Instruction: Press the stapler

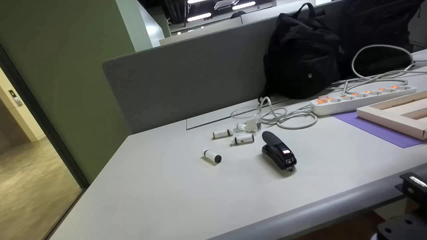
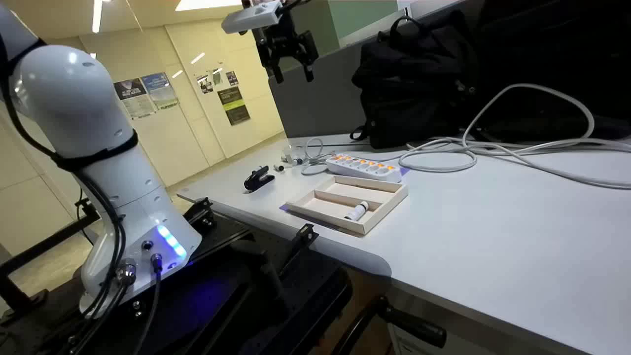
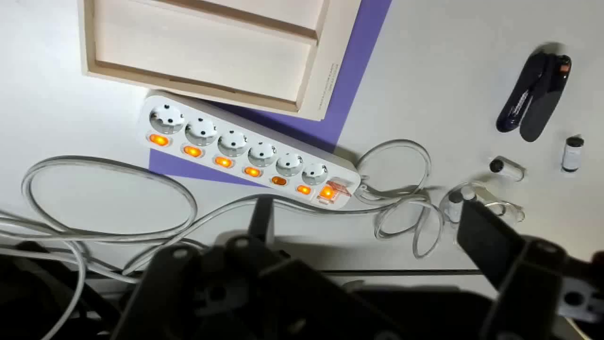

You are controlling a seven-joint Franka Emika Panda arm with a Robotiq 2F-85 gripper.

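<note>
Gripper [image 2: 294, 78] wide, above table [image 1: 160, 186]. Stapler [image 1: 279, 151] between vials [image 1: 212, 156] and grey edge [image 1: 327, 210], touching neither. Print [image 3: 329, 85] on tray [image 3: 193, 89] unreadably small.

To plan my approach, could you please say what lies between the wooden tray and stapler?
In the wrist view, a purple sheet juts past the tray, then bare tabletop runs to the stapler.

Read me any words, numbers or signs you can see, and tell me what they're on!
No word, number or sign here can be read for sure.
Tray: fine print on its rim, too small.
Stapler: a red patch, any writing too blurred.
Bottles: marks on their white labels, too small.
Posters: shapes like lettering, too blurred.
Backpack: a small pale mark, too blurred.
Wall panel: too blurred.
</note>
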